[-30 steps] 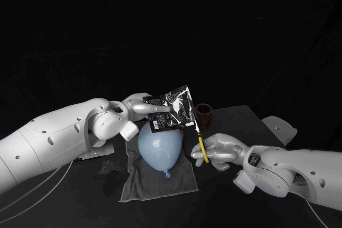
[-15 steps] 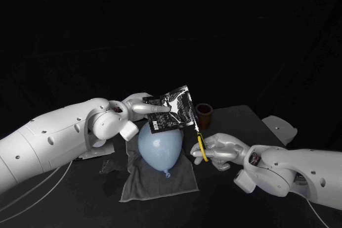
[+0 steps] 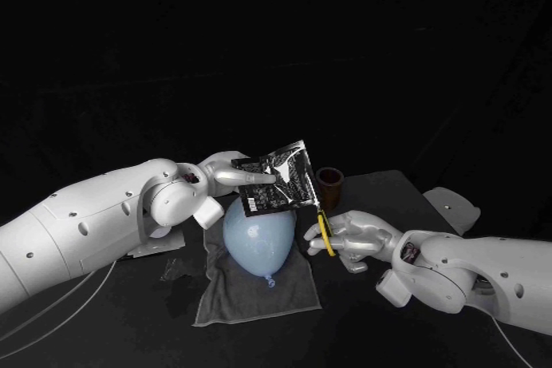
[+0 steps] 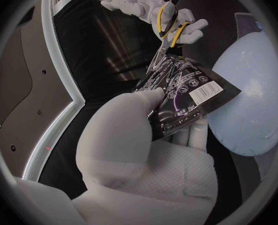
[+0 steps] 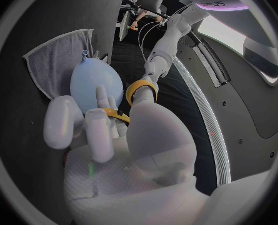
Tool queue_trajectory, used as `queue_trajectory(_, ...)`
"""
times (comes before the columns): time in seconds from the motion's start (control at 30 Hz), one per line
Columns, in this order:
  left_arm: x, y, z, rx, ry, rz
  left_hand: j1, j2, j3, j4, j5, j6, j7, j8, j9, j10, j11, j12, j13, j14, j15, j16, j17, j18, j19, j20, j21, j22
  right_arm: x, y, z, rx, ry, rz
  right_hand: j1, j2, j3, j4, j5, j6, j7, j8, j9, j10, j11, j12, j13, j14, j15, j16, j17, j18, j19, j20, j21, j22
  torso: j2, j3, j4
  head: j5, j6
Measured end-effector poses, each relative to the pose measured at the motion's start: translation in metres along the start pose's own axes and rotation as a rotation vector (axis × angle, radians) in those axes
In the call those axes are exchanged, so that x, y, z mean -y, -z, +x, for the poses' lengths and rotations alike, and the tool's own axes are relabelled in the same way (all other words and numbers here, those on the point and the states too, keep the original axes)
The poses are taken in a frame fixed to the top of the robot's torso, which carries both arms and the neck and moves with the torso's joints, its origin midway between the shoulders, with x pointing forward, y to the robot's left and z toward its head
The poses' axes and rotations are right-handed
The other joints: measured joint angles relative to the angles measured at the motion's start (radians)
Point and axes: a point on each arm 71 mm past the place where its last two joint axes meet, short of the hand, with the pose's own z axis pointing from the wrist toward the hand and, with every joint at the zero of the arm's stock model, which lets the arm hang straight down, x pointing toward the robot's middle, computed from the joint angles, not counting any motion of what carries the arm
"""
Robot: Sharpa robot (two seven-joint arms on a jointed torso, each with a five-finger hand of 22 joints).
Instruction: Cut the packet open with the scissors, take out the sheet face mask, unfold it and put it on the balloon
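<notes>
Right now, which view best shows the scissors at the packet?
The left wrist view: the scissors in the right hand show whole, blades at a corner of the packet. The head view shows them small, edge-on; the right wrist view shows their yellow handles.

The packet [image 4: 188, 91] is pinched by the left hand [image 4: 135, 140] beside the balloon [image 4: 254, 92], scissors [image 4: 164, 34] held at its edge by the right hand [image 4: 153, 6].

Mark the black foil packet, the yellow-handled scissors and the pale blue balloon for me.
black foil packet [image 3: 280, 180], head view: middle of its printed face.
yellow-handled scissors [image 3: 327, 234], head view: on the yellow handle.
pale blue balloon [image 3: 259, 236], head view: middle of its body.
</notes>
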Motion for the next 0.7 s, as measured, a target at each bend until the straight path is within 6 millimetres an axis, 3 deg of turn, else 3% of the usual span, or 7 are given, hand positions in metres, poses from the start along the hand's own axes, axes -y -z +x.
queue_trajectory(0.4,0.000,0.000,0.000,-0.009,-0.019,-0.003,-0.003,0.002,-0.003,-0.003,-0.001,-0.003,0.000,0.004,0.000,0.004,0.004,0.000,0.000,0.000,0.000,0.000,0.001,0.000,0.000,0.000,0.000,0.000,-0.006,-0.002,-0.009,0.014,0.014,-0.012,0.000,0.000,0.000,0.000,0.000,0.007,0.000,0.031,0.001,0.022,-0.010,0.027,-0.014,0.000,0.000,0.006,0.000,0.000,0.009,0.006,0.028,0.000,0.000,0.0001,-0.0003,-0.002,0.004)
queue_trajectory(0.57,0.000,0.000,0.001,-0.014,-0.028,-0.003,-0.005,0.004,-0.003,-0.003,-0.002,-0.003,0.000,0.004,0.000,0.003,0.004,0.000,0.000,0.000,0.000,0.000,0.002,0.000,0.000,0.000,0.000,0.000,-0.008,-0.005,-0.011,0.014,0.018,-0.014,0.004,0.004,0.000,0.000,0.000,0.025,0.003,0.055,0.002,0.049,-0.020,0.049,-0.019,0.000,0.000,0.010,0.000,0.000,0.020,-0.004,0.045,0.000,0.000,-0.0001,-0.0003,-0.002,0.003)
queue_trajectory(0.7,0.000,0.000,0.002,-0.017,-0.034,-0.004,-0.005,0.004,-0.003,-0.003,-0.003,-0.003,0.000,0.004,0.000,0.003,0.004,0.000,0.000,0.000,0.000,0.000,0.002,-0.001,0.000,0.000,0.000,0.000,-0.009,-0.005,-0.011,0.013,0.019,-0.015,0.023,0.023,0.000,0.000,0.000,0.084,-0.001,0.096,0.005,0.128,-0.036,0.097,-0.009,0.002,-0.027,0.020,-0.001,-0.001,0.044,-0.022,0.090,0.000,0.000,-0.0001,-0.0001,-0.001,0.002)
